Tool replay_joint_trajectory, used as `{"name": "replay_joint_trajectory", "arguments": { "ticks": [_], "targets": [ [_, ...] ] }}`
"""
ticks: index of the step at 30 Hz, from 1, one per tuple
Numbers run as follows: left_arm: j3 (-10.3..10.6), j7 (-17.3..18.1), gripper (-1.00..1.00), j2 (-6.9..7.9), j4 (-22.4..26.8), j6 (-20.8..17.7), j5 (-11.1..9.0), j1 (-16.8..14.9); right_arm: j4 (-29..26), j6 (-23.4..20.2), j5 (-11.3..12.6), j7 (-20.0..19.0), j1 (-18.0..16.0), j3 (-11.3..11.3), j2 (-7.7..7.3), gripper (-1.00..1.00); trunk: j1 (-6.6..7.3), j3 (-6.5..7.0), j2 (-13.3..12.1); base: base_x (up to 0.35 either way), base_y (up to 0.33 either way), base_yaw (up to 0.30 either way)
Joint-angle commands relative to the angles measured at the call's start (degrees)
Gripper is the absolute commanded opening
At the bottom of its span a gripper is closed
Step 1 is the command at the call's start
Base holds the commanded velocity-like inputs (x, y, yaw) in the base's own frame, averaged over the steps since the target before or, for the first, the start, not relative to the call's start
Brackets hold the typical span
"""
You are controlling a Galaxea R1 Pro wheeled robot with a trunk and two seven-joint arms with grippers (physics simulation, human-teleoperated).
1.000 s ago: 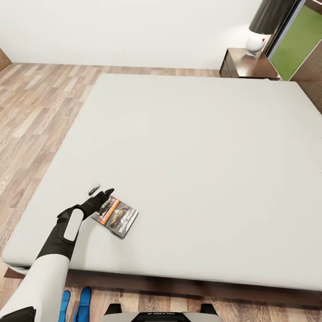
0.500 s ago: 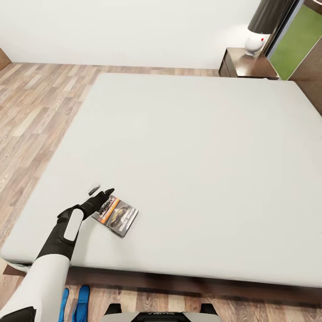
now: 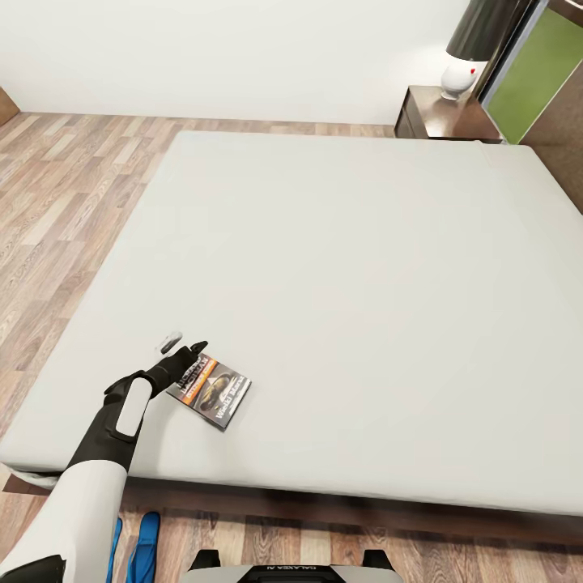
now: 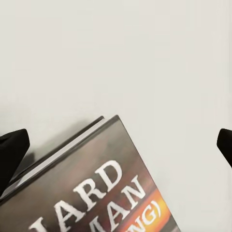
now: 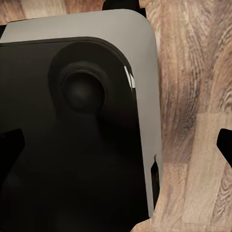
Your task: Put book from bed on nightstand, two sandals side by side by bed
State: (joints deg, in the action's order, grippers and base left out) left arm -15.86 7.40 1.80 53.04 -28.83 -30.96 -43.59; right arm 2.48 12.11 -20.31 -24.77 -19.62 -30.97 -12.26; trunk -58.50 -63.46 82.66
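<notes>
The book (image 3: 210, 390) is over the bed (image 3: 340, 291), down near the mattress's front-left corner, cover up, orange band and white lettering showing. The left gripper (image 3: 183, 348) is right at its upper-left corner, fingers (image 3: 197, 347) spread apart. In the left wrist view the book (image 4: 96, 183) lies between the two dark fingertips (image 4: 12, 154), one tip close against the top edge, the other well off to the far side; whether the near tip actually touches the cover I cannot tell.

Out from there, the black-and-white left arm (image 3: 97, 461) runs back toward 7 o'clock, over the mattress edge. Below that edge, at the bottom of the head view, the two blue sandals (image 3: 142, 546) lie side by side on the wood floor (image 3: 57, 186), just by the dark bed frame (image 3: 364, 510), partly hidden behind the arm.

Far across the mattress, at 1 o'clock, the nightstand (image 3: 444, 117) stands at the bed's far corner, a lamp (image 3: 470, 48) with a white base and dark shade on top.

The right gripper (image 5: 121, 140) shows its dark fingertips (image 5: 10, 145) wide apart at the picture's two edges, empty, over the robot's own dark and grey body (image 5: 82, 116) and plank floor.
</notes>
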Motion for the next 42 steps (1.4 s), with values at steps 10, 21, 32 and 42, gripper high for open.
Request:
{"name": "replay_joint_trajectory", "arguments": {
  "ticks": [10, 21, 32, 42],
  "targets": [
    [-0.1, 0.0, 1.00, -0.05, 0.0, -0.6, -0.1, 0.0, 0.2, 0.4, -0.5, 0.0, -0.1, -0.5, -0.05, 1.00, 0.00, -0.03, 0.0, 0.000, -0.008, 0.000],
    [-0.1, 0.0, 1.00, -0.06, 0.0, -0.6, -0.1, 0.0, 0.2, 0.4, -0.5, 0.0, -0.1, -0.5, -0.06, 1.00, 0.00, -0.03, 0.0, 0.000, -0.125, 0.000],
    [-0.1, 0.0, 1.00, -0.05, 0.0, -0.6, -0.1, 0.0, 0.2, 0.4, -0.5, 0.0, -0.1, -0.5, -0.05, 1.00, 0.00, -0.03, 0.0, -0.031, -0.002, 0.000],
    [-0.1, 0.0, 1.00, -0.10, 0.0, -0.6, -0.1, 0.0, 0.2, 0.4, -0.5, 0.0, -0.1, -0.5, -0.05, 1.00, 0.00, -0.03, 0.0, -0.077, 0.000, 0.000]
  ]
}}
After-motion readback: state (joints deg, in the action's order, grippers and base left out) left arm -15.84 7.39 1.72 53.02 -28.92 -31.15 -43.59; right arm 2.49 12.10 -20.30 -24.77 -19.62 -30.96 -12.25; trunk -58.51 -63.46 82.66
